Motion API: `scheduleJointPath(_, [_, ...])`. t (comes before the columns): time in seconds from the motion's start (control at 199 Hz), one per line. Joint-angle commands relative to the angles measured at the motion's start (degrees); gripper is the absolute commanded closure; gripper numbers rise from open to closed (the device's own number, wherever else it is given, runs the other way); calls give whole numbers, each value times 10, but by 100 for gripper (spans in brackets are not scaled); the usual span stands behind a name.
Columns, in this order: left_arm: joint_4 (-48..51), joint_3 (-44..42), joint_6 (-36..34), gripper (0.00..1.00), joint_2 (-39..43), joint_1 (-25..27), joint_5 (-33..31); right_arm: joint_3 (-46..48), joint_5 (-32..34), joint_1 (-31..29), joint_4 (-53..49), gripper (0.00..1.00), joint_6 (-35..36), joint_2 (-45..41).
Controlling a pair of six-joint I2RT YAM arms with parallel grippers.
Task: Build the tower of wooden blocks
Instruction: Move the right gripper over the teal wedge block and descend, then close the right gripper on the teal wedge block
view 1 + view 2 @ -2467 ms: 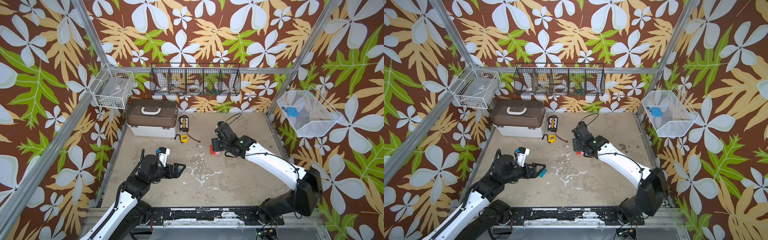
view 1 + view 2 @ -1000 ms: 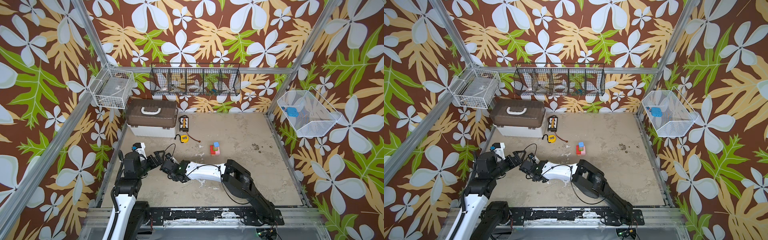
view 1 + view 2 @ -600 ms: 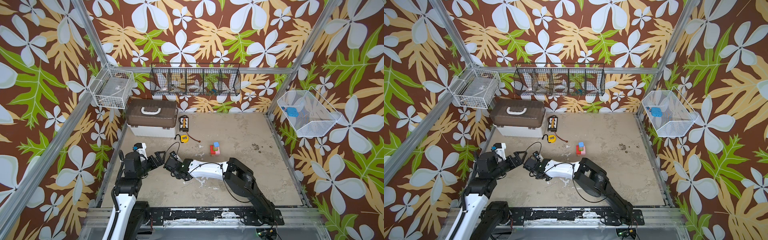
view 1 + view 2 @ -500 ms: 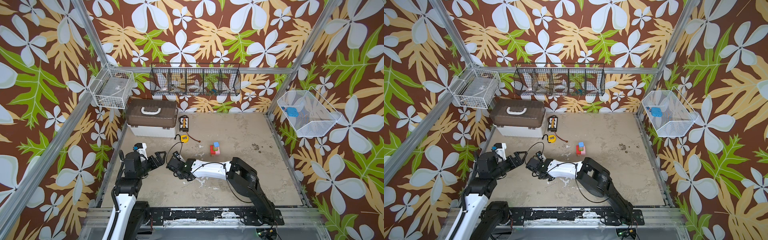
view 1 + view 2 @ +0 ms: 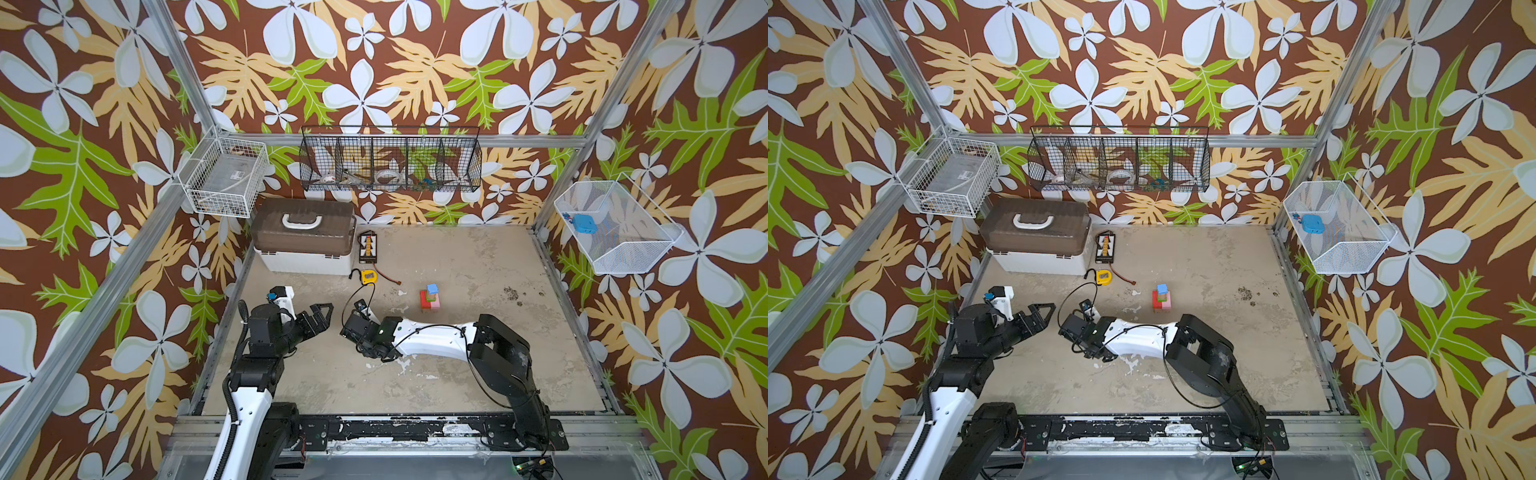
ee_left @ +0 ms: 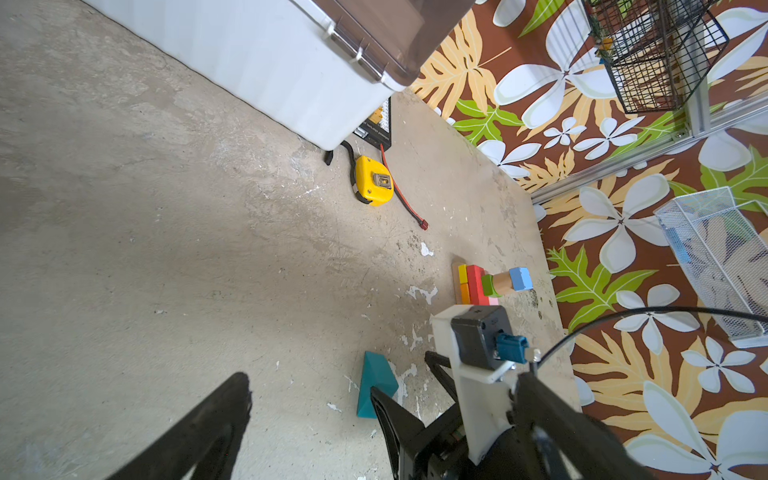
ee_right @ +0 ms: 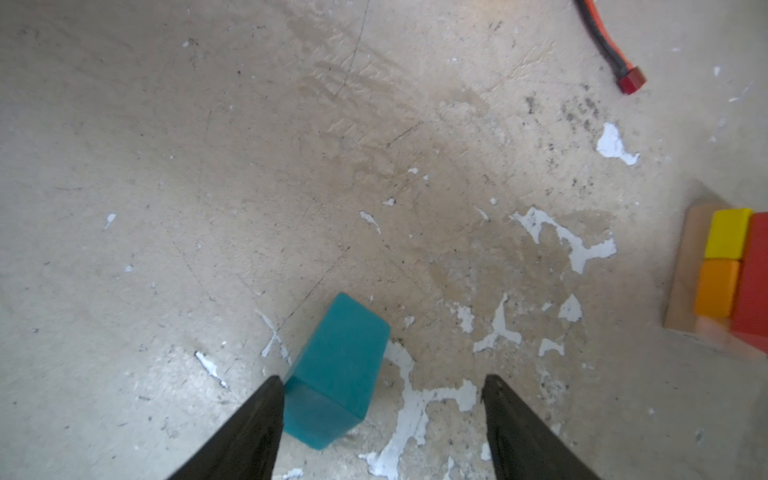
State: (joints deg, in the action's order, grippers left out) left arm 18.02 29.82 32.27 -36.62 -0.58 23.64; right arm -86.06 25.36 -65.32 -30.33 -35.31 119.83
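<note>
Lying between the spread, empty jaws of the right gripper (image 7: 382, 380), beside one finger (image 7: 253, 419): teal block (image 7: 336, 370).

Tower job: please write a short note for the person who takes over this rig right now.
Left gripper: open, empty.
Right gripper: open, low over the table, astride the teal block, which lies by one finger, not gripped.
Tower: stands mid-table, wood base, red, pink, green, blue block on top.
Done: tower up to the blue block.
Left: probably grip the teal block and set it on top.
</note>
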Motion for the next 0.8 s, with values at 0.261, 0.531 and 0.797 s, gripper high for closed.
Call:
scheduleJointPath(0.261, [-11,-1,-7,0,0,0,7,-12,-5,-1,-3,26,-5,15])
scheduleJointPath(0.531, [-12,-1,-7,0,-2,0,9,17,21,-1,5,35,-30,-8])
scheduleJointPath(0.797, [-12,-2,-7,0,-2,0,11,24,16,0,11,37,-37,-8])
